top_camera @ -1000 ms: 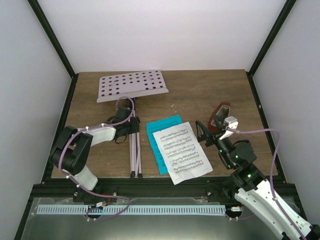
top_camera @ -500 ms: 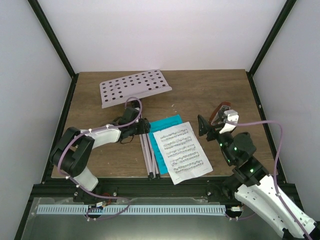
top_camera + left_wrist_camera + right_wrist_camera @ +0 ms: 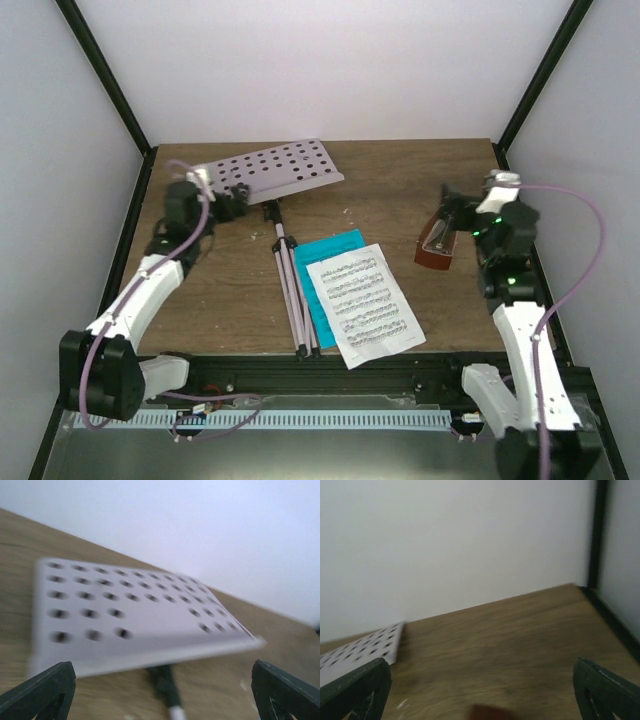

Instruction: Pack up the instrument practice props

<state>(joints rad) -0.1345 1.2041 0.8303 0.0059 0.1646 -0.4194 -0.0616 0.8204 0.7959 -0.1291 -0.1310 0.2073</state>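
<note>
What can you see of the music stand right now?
The stand lies folded on the table. Its pale pink desk, dotted with rows of round holes and lipped along one edge, sits far left. The thin pole and folded legs run from it toward the near edge, alongside the cyan sheet; whether they touch is unclear. The open left gripper hovers at the desk's near left edge, not gripping it.
</note>
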